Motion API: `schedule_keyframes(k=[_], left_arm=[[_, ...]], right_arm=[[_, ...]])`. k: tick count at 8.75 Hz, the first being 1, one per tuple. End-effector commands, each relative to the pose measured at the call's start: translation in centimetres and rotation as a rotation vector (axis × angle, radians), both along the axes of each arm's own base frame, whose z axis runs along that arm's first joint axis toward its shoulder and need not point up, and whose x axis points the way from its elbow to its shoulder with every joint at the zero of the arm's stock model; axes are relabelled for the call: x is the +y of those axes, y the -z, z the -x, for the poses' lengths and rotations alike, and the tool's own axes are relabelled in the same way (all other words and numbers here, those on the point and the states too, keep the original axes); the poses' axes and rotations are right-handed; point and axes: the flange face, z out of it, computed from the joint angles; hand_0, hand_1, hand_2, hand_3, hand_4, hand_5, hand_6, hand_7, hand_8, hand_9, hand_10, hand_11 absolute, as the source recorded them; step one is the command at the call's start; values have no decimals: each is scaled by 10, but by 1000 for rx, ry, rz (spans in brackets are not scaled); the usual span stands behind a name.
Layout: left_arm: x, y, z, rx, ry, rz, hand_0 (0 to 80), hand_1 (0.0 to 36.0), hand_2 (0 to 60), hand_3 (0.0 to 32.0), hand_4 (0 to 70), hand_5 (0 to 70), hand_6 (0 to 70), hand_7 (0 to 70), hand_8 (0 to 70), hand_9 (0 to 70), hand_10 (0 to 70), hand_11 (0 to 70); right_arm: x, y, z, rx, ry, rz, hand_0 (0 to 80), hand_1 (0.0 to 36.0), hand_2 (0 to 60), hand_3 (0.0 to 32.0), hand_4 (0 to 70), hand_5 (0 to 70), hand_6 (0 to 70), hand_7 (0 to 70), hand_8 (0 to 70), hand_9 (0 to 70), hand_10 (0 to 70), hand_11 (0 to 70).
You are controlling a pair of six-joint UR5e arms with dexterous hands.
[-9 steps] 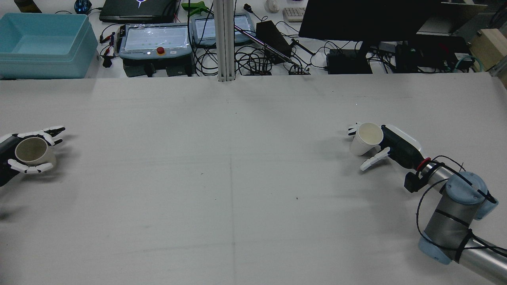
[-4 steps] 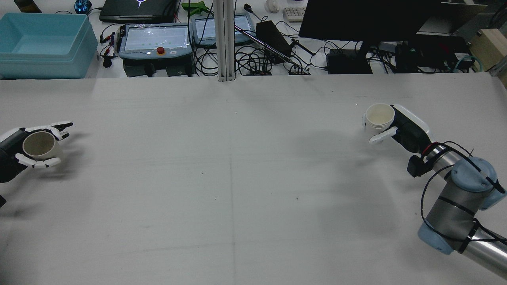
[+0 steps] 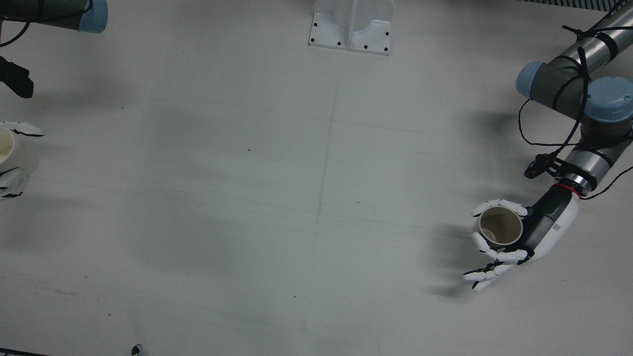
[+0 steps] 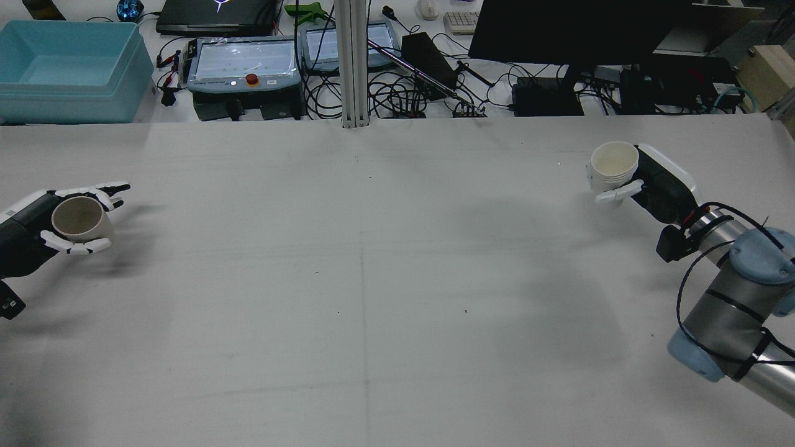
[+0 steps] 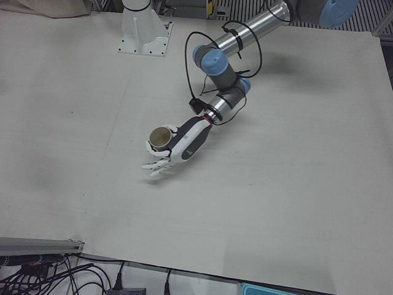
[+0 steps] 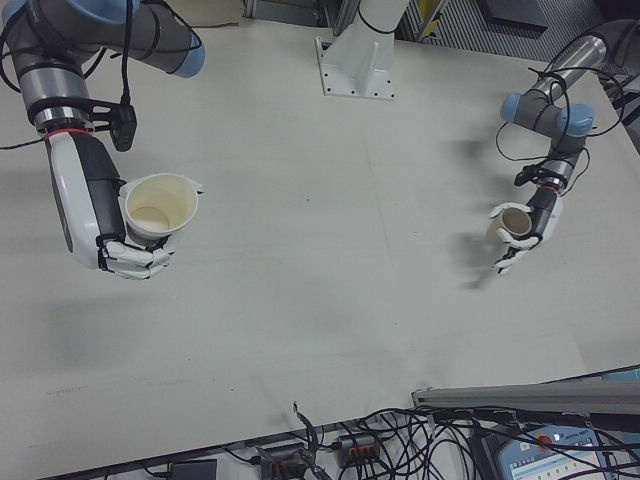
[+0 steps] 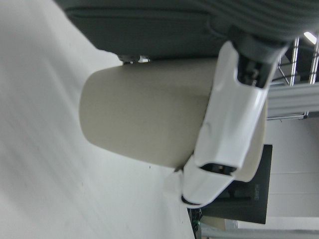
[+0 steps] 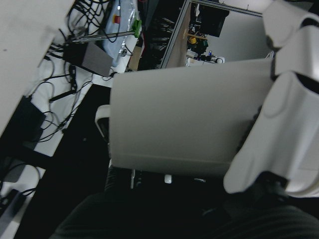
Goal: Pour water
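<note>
While each hand carries its own cup clear of the desk [image 4: 372,279], the left hand [image 4: 37,233] at the rear view's left edge has its fingers [image 4: 74,248] curled round a beige cup [image 4: 77,218]. Farther back, at upper right, the right hand [image 4: 652,183] wraps a white cup [image 4: 613,164], mouth up. With the cups so far apart, a slack grip or early tilt on the way together would likely spill water onto the desk.

Even overhead light, soft shadows on the table [image 4: 372,248]; both hand views close and blurred
</note>
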Motion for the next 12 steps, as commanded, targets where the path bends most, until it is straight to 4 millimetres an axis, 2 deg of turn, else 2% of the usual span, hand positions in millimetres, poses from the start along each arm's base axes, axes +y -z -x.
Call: schedule_keyframes(k=[1, 2, 3, 4, 5, 6, 7, 8, 10, 11, 12], left_arm=[[50, 133, -133, -19, -149, -96, 800, 360, 600, 0, 700, 700, 199, 183, 95, 100, 84, 152], [50, 146, -133, -16, -149, -93, 800, 360, 600, 0, 700, 700, 207, 185, 97, 101, 83, 152], [46, 150, -126, -13, -142, -87, 800, 360, 600, 0, 700, 700, 207, 185, 97, 99, 83, 150], [32, 156, -108, 6, -115, -84, 800, 360, 600, 0, 700, 700, 204, 185, 95, 98, 80, 146], [6, 166, -78, 25, -71, -71, 800, 360, 600, 0, 700, 700, 201, 183, 94, 96, 76, 141], [-25, 179, -35, 36, -2, -62, 800, 360, 600, 0, 700, 700, 208, 191, 98, 103, 83, 151], [-40, 185, -11, 36, 1, -82, 800, 360, 600, 0, 700, 700, 213, 194, 98, 103, 80, 147], [-36, 193, -7, 39, -16, -94, 800, 360, 600, 0, 700, 700, 222, 195, 99, 102, 78, 144], [-32, 196, -5, 41, -18, -95, 800, 360, 600, 0, 700, 700, 218, 200, 98, 103, 81, 148], [-31, 192, -7, 36, -21, -89, 800, 360, 600, 0, 700, 700, 216, 199, 98, 104, 80, 147], [-36, 166, -15, 78, -27, -116, 800, 360, 600, 0, 700, 700, 214, 198, 97, 103, 80, 148]], right_arm=[[-41, 254, -9, 188, -53, -265, 800, 360, 600, 0, 700, 700, 700, 700, 700, 700, 516, 700], [-36, 333, 62, 316, -23, -363, 800, 360, 600, 0, 700, 700, 700, 700, 700, 700, 530, 700], [-19, 359, 122, 391, -41, -402, 800, 360, 600, 0, 700, 700, 700, 700, 700, 700, 543, 700], [4, 351, 192, 470, 1, -425, 800, 360, 600, 0, 700, 700, 700, 700, 700, 700, 549, 700], [24, 338, 234, 516, 11, -416, 800, 360, 600, 0, 700, 700, 700, 700, 700, 700, 550, 700], [31, 325, 249, 544, 19, -398, 800, 360, 600, 0, 700, 700, 700, 700, 700, 700, 561, 700], [32, 327, 258, 583, 5, -406, 800, 360, 600, 0, 700, 700, 700, 700, 700, 700, 568, 700], [33, 328, 260, 598, -1, -412, 800, 360, 600, 0, 700, 700, 700, 700, 700, 700, 569, 700], [33, 324, 258, 601, -8, -405, 800, 360, 600, 0, 700, 700, 700, 700, 700, 700, 554, 700], [31, 306, 244, 588, -13, -373, 800, 360, 600, 0, 700, 700, 700, 700, 700, 700, 559, 700], [32, 276, 222, 457, -16, -286, 800, 360, 600, 0, 700, 700, 700, 700, 700, 700, 565, 700]])
